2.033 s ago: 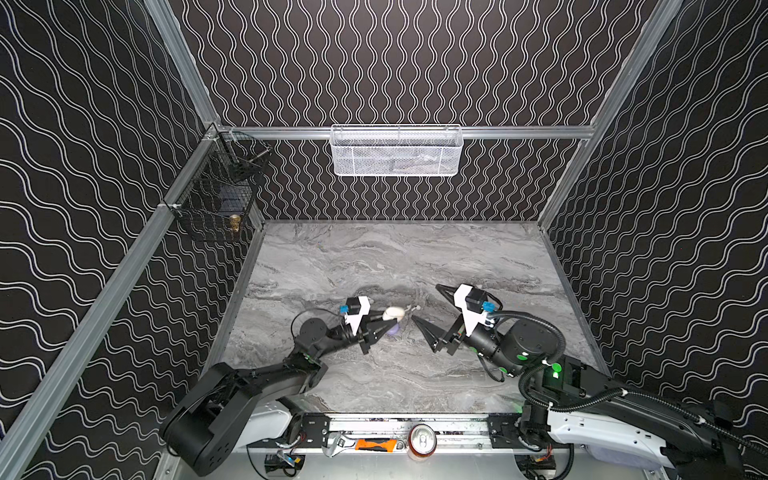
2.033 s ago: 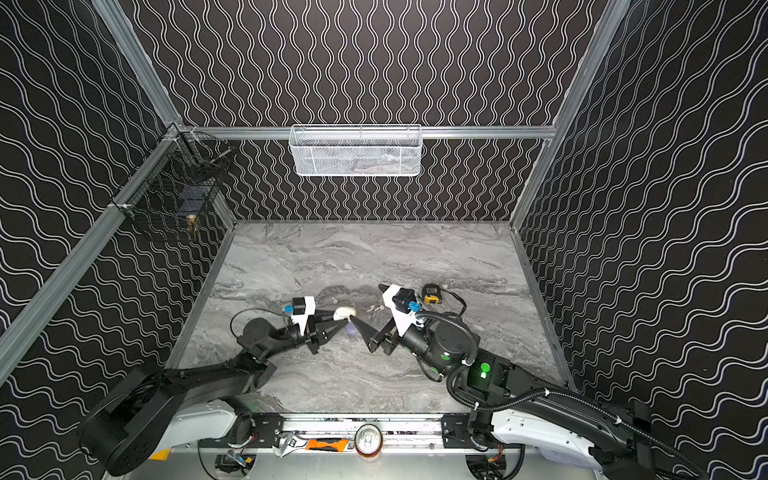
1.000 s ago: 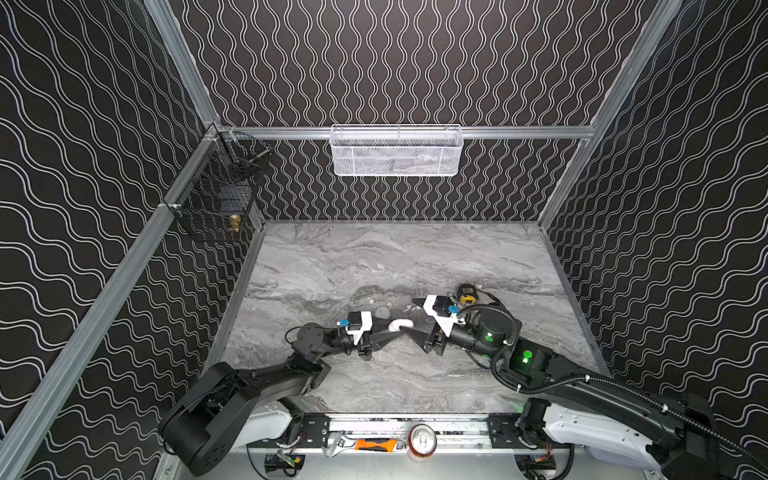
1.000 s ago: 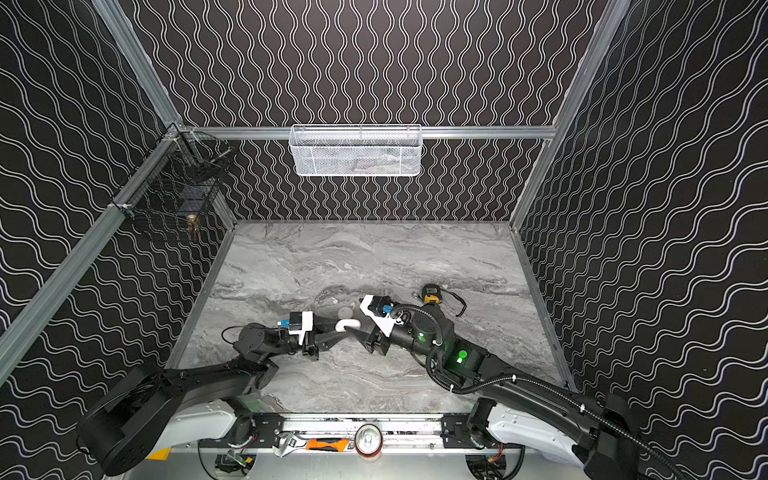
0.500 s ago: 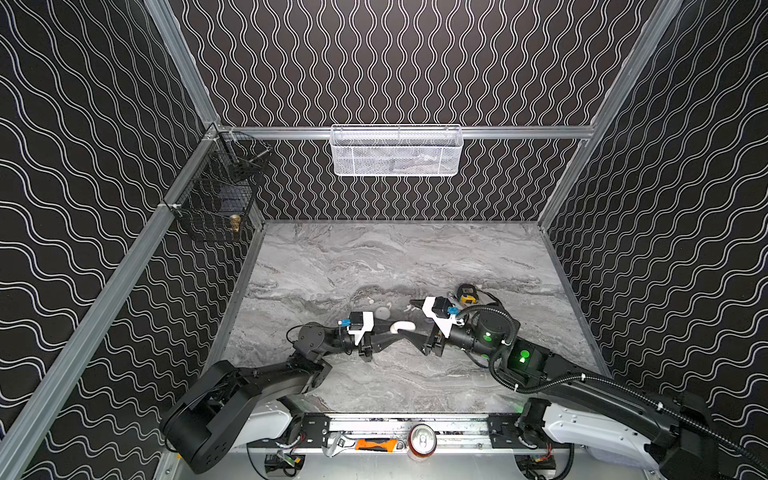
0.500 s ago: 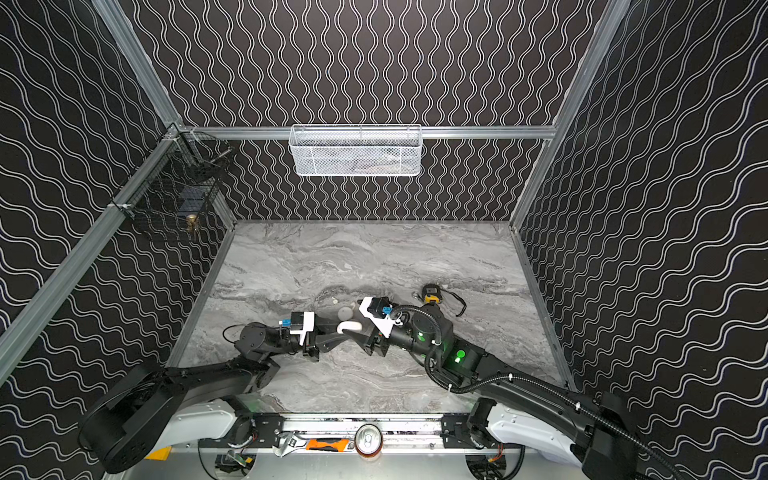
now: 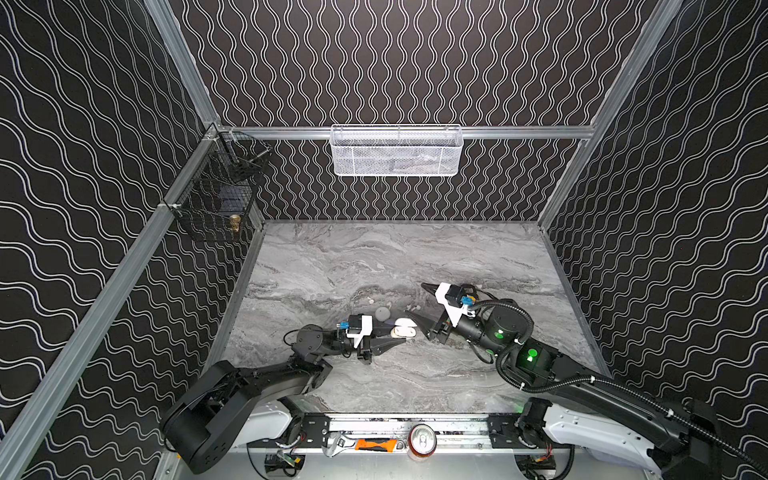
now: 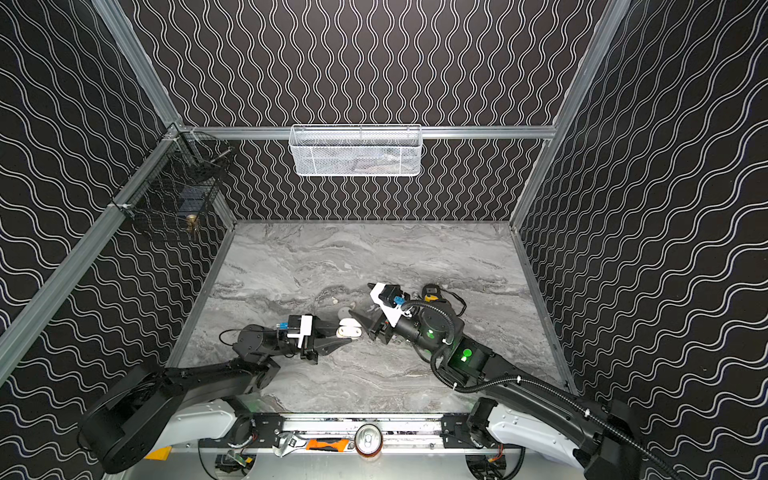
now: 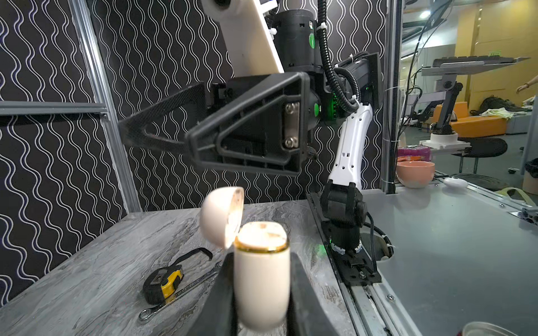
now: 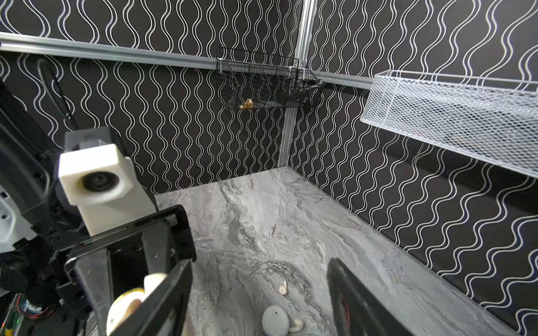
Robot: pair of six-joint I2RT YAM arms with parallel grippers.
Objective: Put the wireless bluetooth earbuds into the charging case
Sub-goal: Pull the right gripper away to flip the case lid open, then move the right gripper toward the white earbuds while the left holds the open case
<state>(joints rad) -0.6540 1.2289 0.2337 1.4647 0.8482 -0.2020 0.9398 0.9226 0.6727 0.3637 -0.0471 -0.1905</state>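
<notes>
My left gripper (image 7: pixel 401 334) (image 9: pixel 262 279) is shut on the cream charging case (image 7: pixel 404 331) (image 8: pixel 348 331) (image 9: pixel 262 276), held well above the table with its lid (image 9: pixel 222 218) flipped open. My right gripper (image 7: pixel 417 302) (image 8: pixel 360 299) (image 10: pixel 260 261) stands open and empty just right of the case, apart from it. Small pale earbuds lie loose on the marble behind the case: one with a short stem (image 10: pixel 283 289) (image 7: pixel 368 300), another (image 10: pixel 297 324) beside a grey pebble-shaped case (image 10: pixel 275 320) (image 7: pixel 382 312) (image 8: pixel 344 312).
A yellow and black tape measure (image 9: pixel 163 283) (image 8: pixel 432 291) and a wrench (image 9: pixel 180 293) lie behind the right arm. A white mesh basket (image 7: pixel 395 151) hangs on the back wall and a black wire basket (image 7: pixel 216 199) on the left wall.
My right gripper has drawn back to the right from the case's lid and come down a little. The left gripper has raised and turned the case a little.
</notes>
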